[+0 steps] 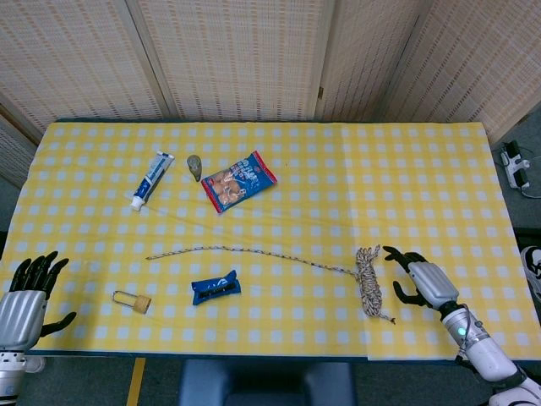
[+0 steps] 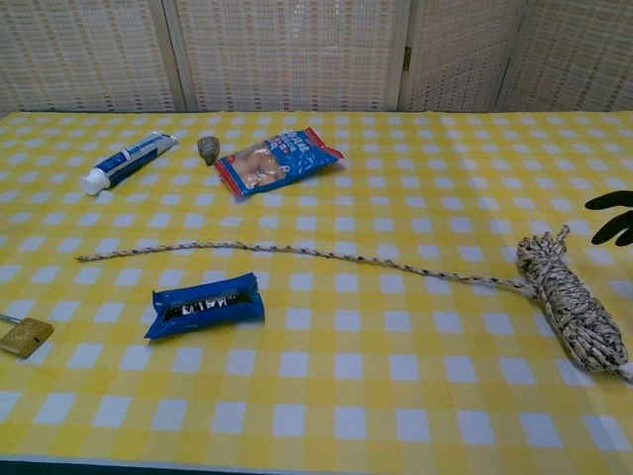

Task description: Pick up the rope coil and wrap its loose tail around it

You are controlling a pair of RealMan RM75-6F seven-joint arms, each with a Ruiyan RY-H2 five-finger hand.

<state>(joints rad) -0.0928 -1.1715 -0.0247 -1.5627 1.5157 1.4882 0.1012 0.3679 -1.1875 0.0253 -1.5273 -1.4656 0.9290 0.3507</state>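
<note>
Padlock, right robot hand cut off, chest view.

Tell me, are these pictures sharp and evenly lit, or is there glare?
Head view: even, soft light, no glare, faint shadows; the rope coil and right robot hand look sharp. Chest view: equally flat light; only dark fingertips enter at the right edge.

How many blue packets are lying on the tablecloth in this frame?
2. The snack bag lies at the far centre-left, beside the small stone. The dark blue wrapped bar lies nearer, just below the rope's loose tail. None appears hidden.
</note>
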